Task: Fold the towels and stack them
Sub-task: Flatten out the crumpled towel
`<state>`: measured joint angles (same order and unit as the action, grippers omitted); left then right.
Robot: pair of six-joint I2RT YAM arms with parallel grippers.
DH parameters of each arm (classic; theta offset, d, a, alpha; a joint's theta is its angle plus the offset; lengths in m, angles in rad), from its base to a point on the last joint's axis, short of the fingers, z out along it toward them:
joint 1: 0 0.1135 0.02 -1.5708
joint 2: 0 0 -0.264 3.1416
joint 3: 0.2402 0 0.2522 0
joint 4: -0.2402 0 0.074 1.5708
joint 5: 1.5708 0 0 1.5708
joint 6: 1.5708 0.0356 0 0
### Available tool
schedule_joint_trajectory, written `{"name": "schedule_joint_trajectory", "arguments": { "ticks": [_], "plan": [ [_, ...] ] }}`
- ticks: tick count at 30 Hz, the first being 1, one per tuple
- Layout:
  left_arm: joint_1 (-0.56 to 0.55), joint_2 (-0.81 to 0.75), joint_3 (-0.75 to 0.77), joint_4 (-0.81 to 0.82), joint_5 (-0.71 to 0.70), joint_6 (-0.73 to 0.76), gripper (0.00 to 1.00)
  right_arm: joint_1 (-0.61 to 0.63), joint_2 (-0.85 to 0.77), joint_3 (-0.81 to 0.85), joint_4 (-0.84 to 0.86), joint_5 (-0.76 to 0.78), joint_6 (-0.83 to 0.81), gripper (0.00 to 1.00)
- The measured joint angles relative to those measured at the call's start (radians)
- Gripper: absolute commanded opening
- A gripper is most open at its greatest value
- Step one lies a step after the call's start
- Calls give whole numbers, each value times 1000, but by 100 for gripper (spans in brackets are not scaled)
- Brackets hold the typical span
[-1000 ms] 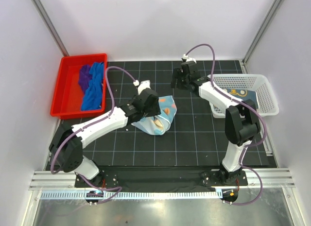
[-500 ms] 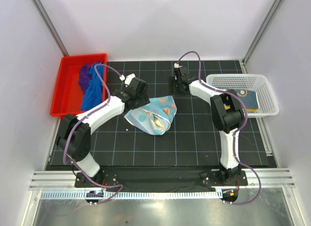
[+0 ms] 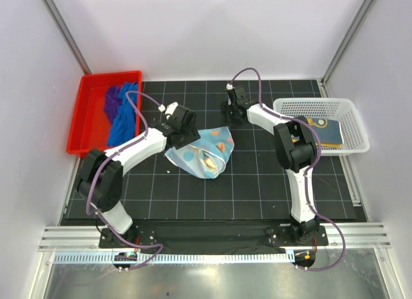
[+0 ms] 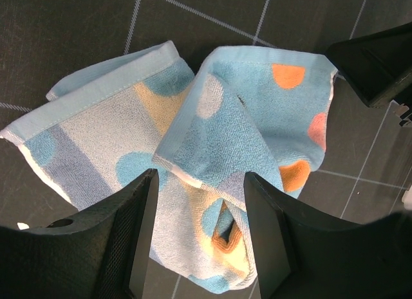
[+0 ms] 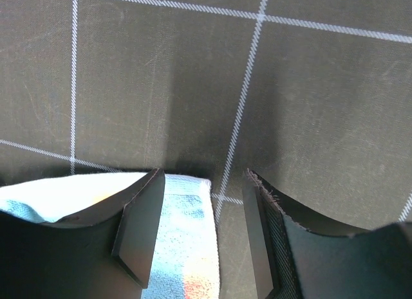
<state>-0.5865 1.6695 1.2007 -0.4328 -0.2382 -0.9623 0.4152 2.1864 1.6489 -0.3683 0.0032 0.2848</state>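
The patterned towel (image 3: pixel 205 151), pale blue with orange and yellow dots, lies crumpled on the black gridded mat. In the left wrist view it (image 4: pixel 212 119) is loosely bunched with folds overlapping. My left gripper (image 3: pixel 188 135) (image 4: pixel 199 238) is open above its left edge, holding nothing. My right gripper (image 3: pixel 230 114) (image 5: pixel 203 228) is open and empty over the mat just behind the towel's far corner (image 5: pixel 187 241). The royal blue towel (image 3: pixel 125 116) and the purple towel (image 3: pixel 112 99) lie bunched in the red tray (image 3: pixel 80 119).
A white mesh basket (image 3: pixel 357 128) stands at the right edge of the mat and holds a dark blue and yellow item (image 3: pixel 322 126). The red tray sits at the back left. White walls close in the sides and back.
My left gripper has drawn back and to the left, off the middle of the patterned towel. My right gripper has moved left and nearer, towards the towel's far corner. The towel's left side has come more into view.
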Motion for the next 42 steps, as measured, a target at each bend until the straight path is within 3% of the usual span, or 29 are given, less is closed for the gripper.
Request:
{"name": "schedule_joint_trajectory", "arguments": {
  "ticks": [20,42],
  "plan": [
    [19,25,-8,-23,19,-26,52,22,14,14,-23,19,-2,53],
    [89,90,-10,-10,73,0,32,22,14,13,-26,34,-2,53]
  ]
}}
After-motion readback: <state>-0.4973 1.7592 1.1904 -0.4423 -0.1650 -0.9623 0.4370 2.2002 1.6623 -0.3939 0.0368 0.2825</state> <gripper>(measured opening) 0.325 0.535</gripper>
